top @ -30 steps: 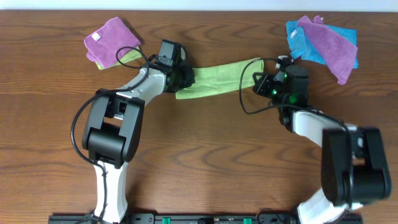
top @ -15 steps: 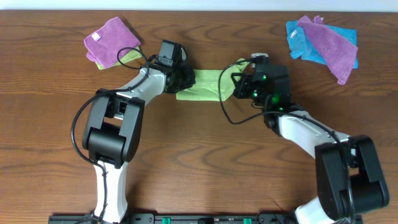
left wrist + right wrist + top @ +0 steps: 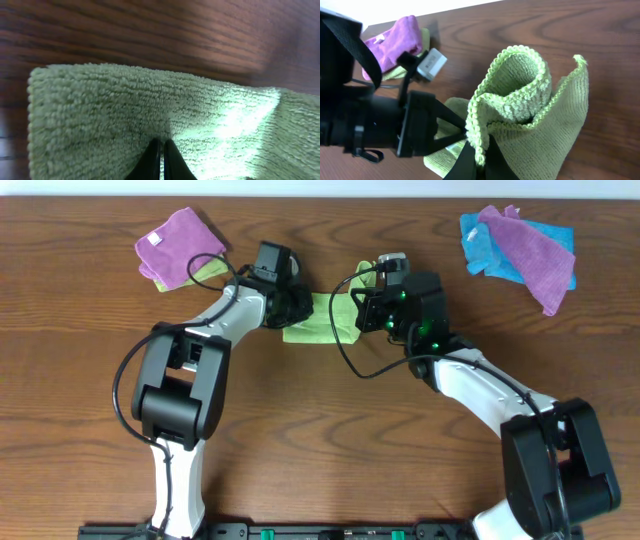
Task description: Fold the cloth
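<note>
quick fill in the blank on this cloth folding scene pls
The towel stretched between the arms is lime ____ in colour.
The left gripper and the right gripper are both ____ on it.
At the table's far right, a purple cloth lies over a lower cloth coloured bright ____.
Missing words: green; shut; blue.

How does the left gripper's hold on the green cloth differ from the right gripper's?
The left gripper holds the lime-green cloth where it lies flat on the table; the right gripper holds its end lifted off the wood. The left's portion is spread smooth; the right's is curled and bunched. Both have jaws shut on the cloth.
</note>
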